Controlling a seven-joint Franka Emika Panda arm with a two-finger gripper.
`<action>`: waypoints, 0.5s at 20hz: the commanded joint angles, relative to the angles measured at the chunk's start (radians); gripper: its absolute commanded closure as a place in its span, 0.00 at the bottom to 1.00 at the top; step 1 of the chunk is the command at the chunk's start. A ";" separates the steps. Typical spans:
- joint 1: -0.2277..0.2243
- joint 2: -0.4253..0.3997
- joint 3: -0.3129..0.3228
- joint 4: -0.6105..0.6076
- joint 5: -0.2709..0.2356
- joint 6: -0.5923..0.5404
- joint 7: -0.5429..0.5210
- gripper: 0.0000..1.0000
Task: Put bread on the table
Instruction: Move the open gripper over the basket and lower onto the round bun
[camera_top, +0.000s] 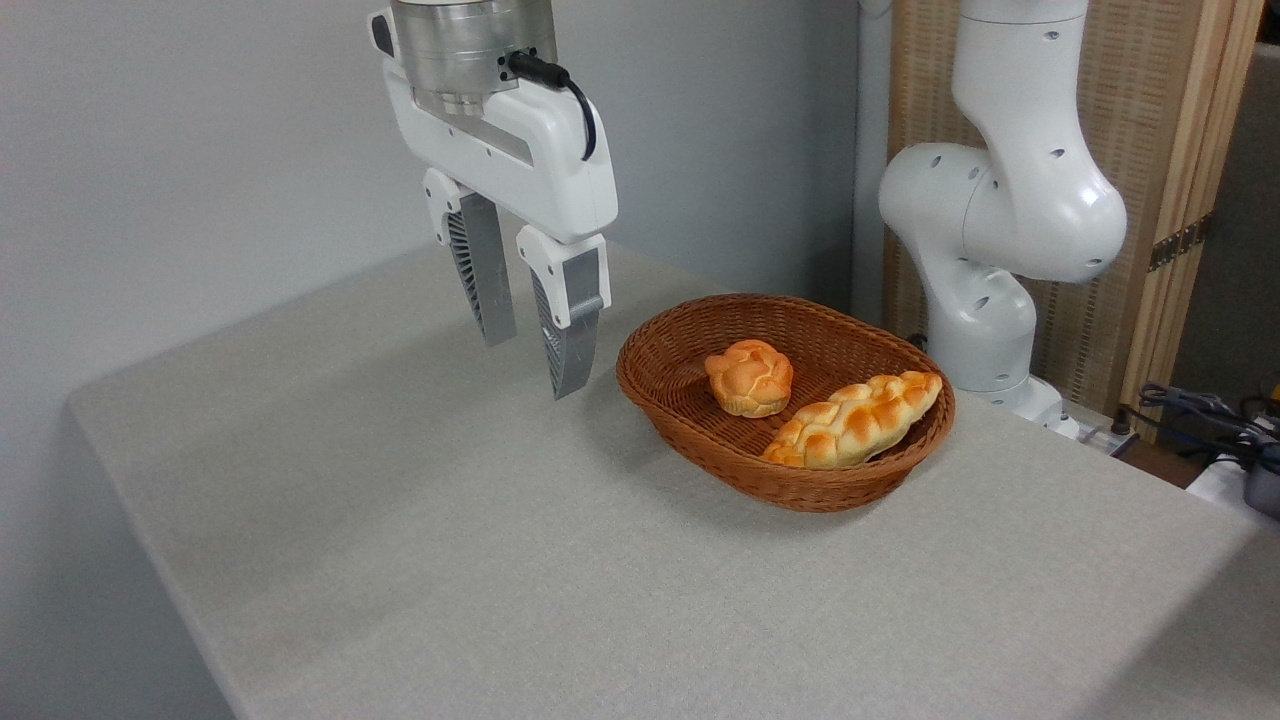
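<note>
I see the end effector (530, 365) hanging above the grey worktop (420, 540), just left of the wicker basket (700, 440), its 2 fingers parted with nothing between them. The bread (749, 376) sits inside the basket, beside the braided loaf (855, 420), which leans on the near rim. I can read no lettering on the arm (1010, 200); any marking may be too small.

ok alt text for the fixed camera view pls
A white robot arm's open end effector hangs empty above a grey table, left of a brown wicker basket. In the basket lie a small round bun and a longer braided loaf.
</note>
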 joint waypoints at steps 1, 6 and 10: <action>-0.003 -0.006 0.025 0.008 -0.002 -0.023 -0.003 0.00; -0.007 -0.017 0.021 -0.001 -0.001 -0.046 -0.003 0.00; -0.025 -0.107 0.018 -0.134 -0.001 -0.070 0.048 0.00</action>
